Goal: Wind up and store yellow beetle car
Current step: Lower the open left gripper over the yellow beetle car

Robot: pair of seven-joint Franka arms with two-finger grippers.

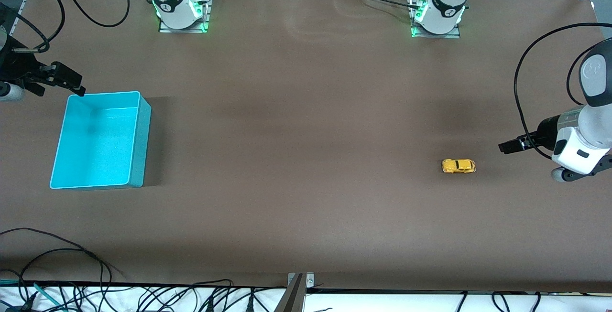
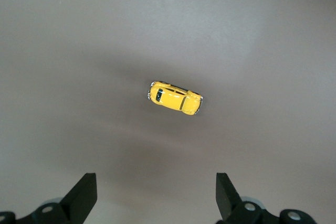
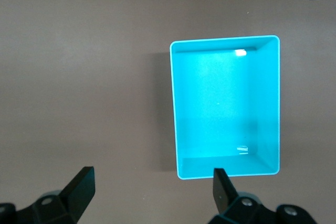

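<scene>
The yellow beetle car (image 1: 458, 166) (image 2: 175, 98) stands on its wheels on the brown table toward the left arm's end. My left gripper (image 1: 503, 147) (image 2: 156, 180) hangs open over the bare table beside the car, apart from it and holding nothing. The turquoise bin (image 1: 143, 145) (image 3: 226, 103) sits empty toward the right arm's end. My right gripper (image 1: 78, 90) (image 3: 153, 174) is open and empty, up over the table at a corner of the bin on its side away from the front camera.
The two arm bases (image 1: 180, 8) (image 1: 437, 13) stand along the table edge farthest from the front camera. Loose black cables (image 1: 62, 254) lie at the edge nearest that camera, toward the right arm's end. A metal bracket (image 1: 299, 283) sits mid-edge there.
</scene>
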